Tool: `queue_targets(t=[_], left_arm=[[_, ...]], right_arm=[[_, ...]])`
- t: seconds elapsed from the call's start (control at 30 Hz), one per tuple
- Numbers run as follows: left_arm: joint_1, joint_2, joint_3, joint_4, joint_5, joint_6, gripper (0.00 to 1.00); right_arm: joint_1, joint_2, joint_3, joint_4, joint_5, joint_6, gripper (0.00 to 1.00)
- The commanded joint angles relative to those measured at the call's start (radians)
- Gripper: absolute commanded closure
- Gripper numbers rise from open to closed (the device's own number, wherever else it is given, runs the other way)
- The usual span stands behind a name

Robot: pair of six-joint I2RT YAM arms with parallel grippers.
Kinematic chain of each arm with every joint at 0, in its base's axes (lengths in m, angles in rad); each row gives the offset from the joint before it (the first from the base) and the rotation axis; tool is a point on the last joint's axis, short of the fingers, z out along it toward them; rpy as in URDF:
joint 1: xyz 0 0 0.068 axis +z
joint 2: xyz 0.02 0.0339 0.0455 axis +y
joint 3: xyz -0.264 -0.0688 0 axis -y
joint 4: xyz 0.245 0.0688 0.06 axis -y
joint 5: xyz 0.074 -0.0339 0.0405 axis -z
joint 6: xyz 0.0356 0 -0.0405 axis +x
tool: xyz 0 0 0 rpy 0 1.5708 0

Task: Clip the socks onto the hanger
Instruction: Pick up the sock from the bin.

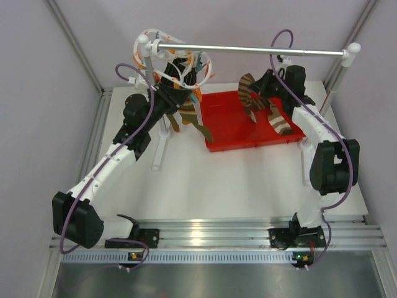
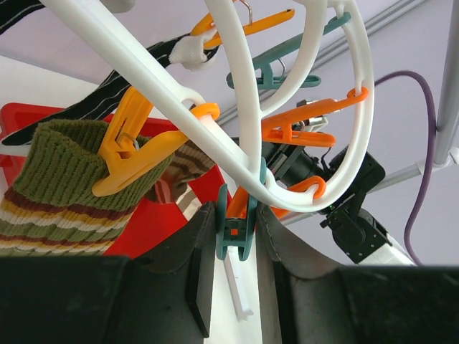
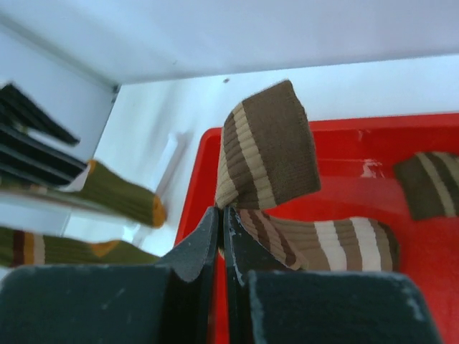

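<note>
The white oval hanger [image 1: 173,59] hangs from the silver rail at the back left, with orange and teal clips. My left gripper [image 1: 181,93] is up at it, shut on a teal clip [image 2: 235,229] held between both fingers. An olive striped sock [image 2: 50,179] hangs next to it in an orange clip [image 2: 136,154], and more socks [image 1: 189,118] dangle below the ring. My right gripper [image 1: 257,93] is shut on a brown and cream striped sock [image 3: 267,147], holding it above the red tray [image 1: 229,133]. Another brown striped sock [image 1: 279,121] lies in the tray.
The silver rail [image 1: 248,49] on white-capped posts spans the back of the table. The hanger's white post and foot [image 1: 161,146] stand left of the tray. Walls and frame rails close in both sides.
</note>
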Motion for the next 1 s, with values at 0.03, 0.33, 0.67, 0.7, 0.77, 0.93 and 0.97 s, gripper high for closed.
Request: queue_targets(t=[0.03,0.33,0.67,0.7,0.77,0.93,0.97], left_arm=[[0.005,-0.023,0.015,-0.01,0.002,-0.012,1.0],[0.005,-0.016,-0.004,-0.009,0.003,-0.012,1.0],[0.005,0.006,0.005,-0.012,0.01,-0.01,1.0],[0.005,0.006,0.005,-0.01,0.008,-0.012,1.0],[0.005,0.009,0.005,-0.01,0.011,-0.015,1.0],[0.005,0.012,0.005,-0.012,0.011,-0.016,1.0],[0.005,0.012,0.005,-0.012,0.011,-0.015,1.0]], right_arm=[[0.02,0.133,0.117,-0.118,-0.278,-0.236,1.0],[0.118,0.408,0.348,-0.307,-0.336,-0.488,1.0],[0.23,0.52,0.513,-0.453,-0.229,-0.735,0.61],[0.239,0.512,0.5,-0.438,-0.182,-0.712,0.56],[0.245,0.499,0.483,-0.415,-0.041,-0.698,0.55],[0.245,0.517,0.543,-0.511,0.083,-0.698,0.58],[0.245,0.518,0.564,-0.534,0.054,-0.698,0.58]])
